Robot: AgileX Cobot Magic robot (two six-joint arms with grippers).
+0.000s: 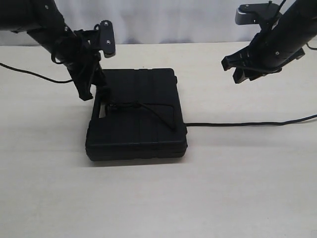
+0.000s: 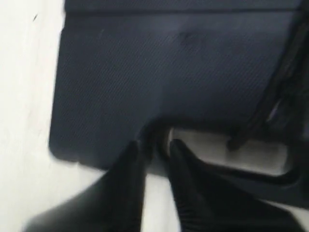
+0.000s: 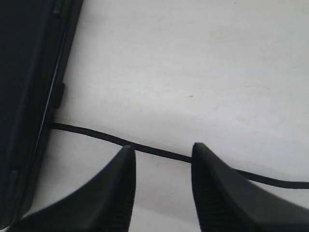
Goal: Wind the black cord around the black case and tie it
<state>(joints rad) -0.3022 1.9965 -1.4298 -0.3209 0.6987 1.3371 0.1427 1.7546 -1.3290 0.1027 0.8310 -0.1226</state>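
The black case (image 1: 136, 116) lies flat mid-table. The black cord (image 1: 237, 124) crosses its lid, is bunched near the handle cut-out, drops over the right edge and trails right across the table. My left gripper (image 1: 88, 94) is down at the case's left edge by the handle. In the left wrist view its jaws (image 2: 153, 145) stand a narrow gap apart at the cut-out's corner of the case (image 2: 169, 72), with bare table showing between them and a cord strand (image 2: 260, 113) ending nearby. My right gripper (image 1: 232, 72) hangs open, high at the right, empty (image 3: 161, 147) over the cord (image 3: 87, 131) beside the case (image 3: 24, 96).
A thin glossy robot cable (image 1: 29, 73) runs over the table at the far left. The light table (image 1: 158, 198) extends in front of the case, and a pale backdrop stands behind it.
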